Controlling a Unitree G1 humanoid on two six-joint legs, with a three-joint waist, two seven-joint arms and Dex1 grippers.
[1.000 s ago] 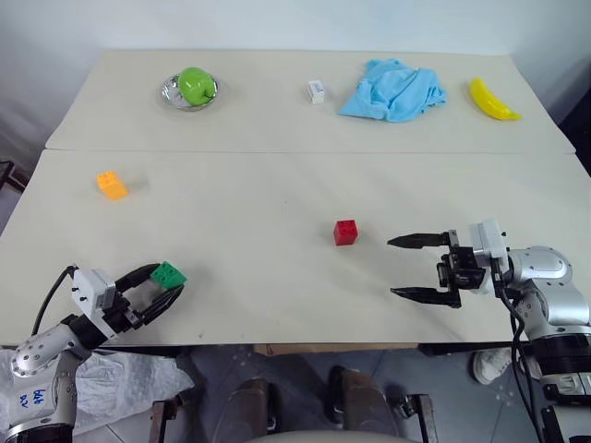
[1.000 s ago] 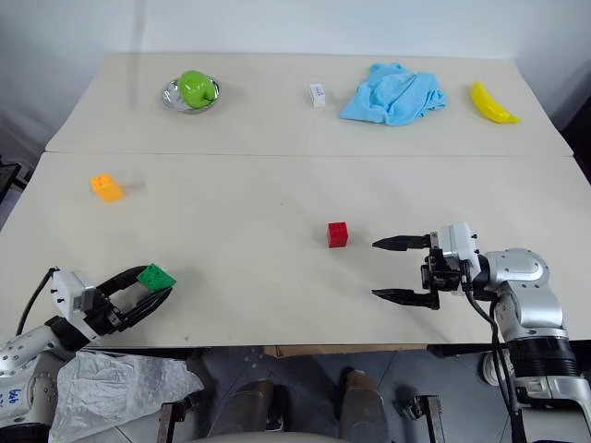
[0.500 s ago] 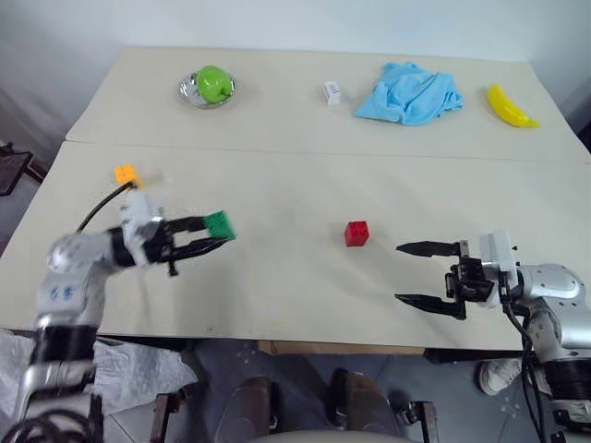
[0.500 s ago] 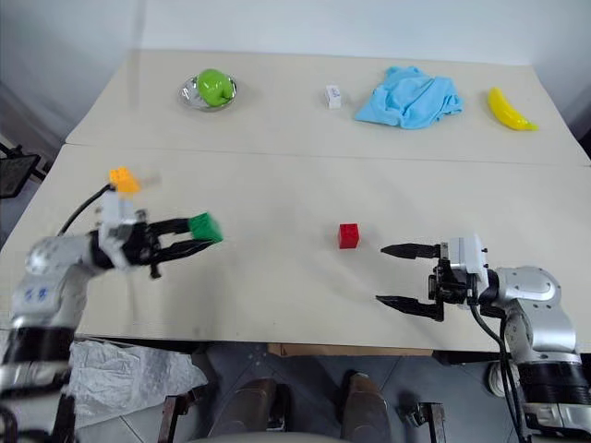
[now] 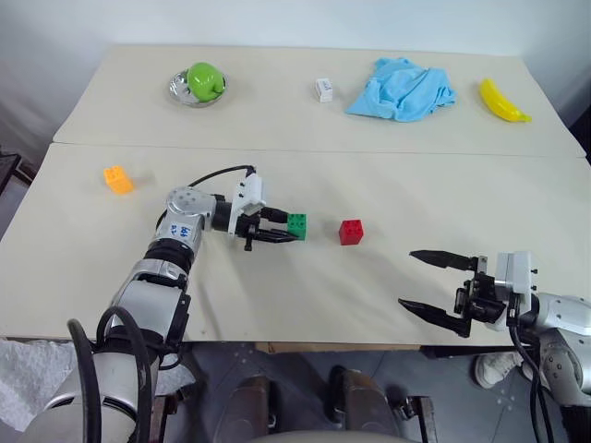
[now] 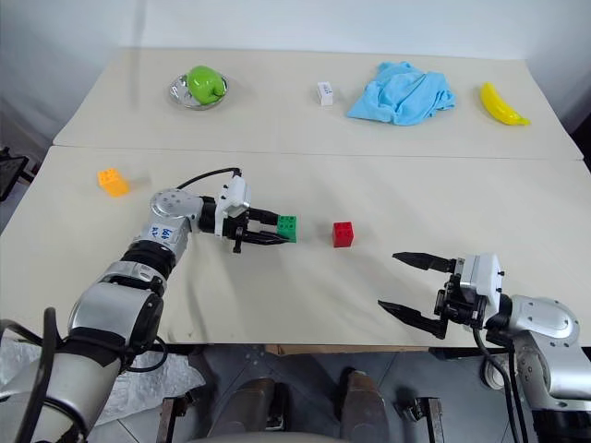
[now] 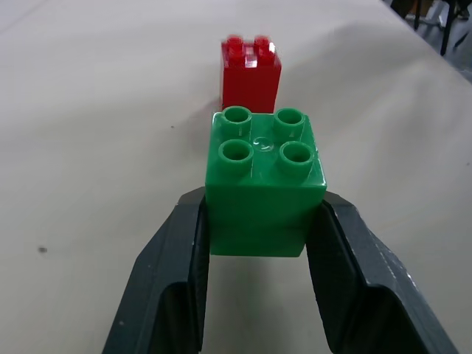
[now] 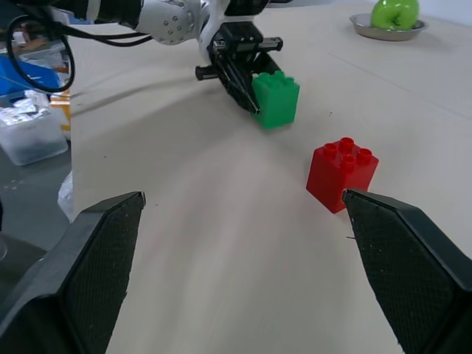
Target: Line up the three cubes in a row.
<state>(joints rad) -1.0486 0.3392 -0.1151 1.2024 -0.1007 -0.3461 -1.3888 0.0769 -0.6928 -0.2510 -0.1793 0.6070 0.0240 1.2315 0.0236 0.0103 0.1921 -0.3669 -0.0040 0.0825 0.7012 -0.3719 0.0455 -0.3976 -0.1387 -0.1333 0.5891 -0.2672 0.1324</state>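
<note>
I have the green cube pinched between the two black fingers of my left gripper, near the middle of the frame, studs facing up and sitting square rather than tilted; it is about as wide as it is tall, so I see no long axis to speak of. The red cube sits just to its right on the table, studs up, close but apart from the green one. The orange cube lies well off at the left of the frame, its longer side running diagonally. My right gripper hovers at the lower right with its fingers spread wide, holding nothing. The surface is a pale beige table with a seam across it; on the far half sit a green apple in a metal bowl, a small white block, a blue cloth and a banana. Behind is a plain light wall.
</note>
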